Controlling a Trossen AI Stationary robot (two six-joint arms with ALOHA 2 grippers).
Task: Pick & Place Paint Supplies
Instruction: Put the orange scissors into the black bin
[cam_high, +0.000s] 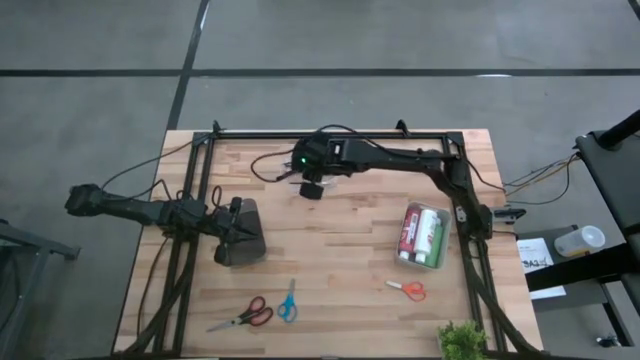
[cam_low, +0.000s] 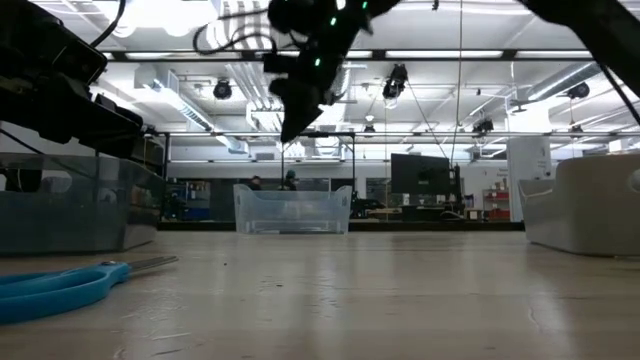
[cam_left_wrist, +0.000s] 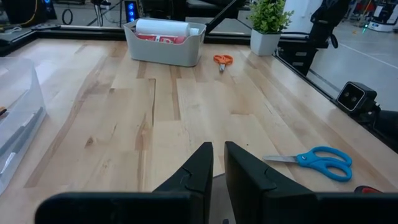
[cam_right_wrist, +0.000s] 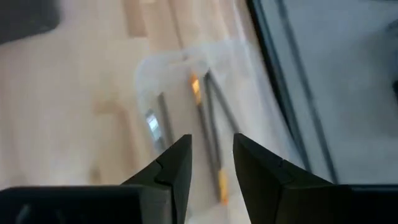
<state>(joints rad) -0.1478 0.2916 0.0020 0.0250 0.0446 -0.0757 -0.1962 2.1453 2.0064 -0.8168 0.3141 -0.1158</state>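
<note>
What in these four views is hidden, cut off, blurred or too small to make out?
- Clear tray, high view: mostly hidden under right gripper.
- Brushes, right wrist view: blurred; count unclear.
- Bottles in bin, high view: labels too small.
- Red scissors, left wrist view: cut off by edge.

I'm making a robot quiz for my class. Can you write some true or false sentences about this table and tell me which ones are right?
1. Three pairs of scissors lie on the table: red, blue and orange. True.
2. The plant stands in the middle of the table. False: it stands at the near right edge.
3. The right gripper has its fingers apart with nothing between them, above a clear tray holding brushes. True.
4. The bin with bottles is on the left side. False: it is on the right.
5. The left gripper holds the blue scissors. False: they lie beside it.
</note>
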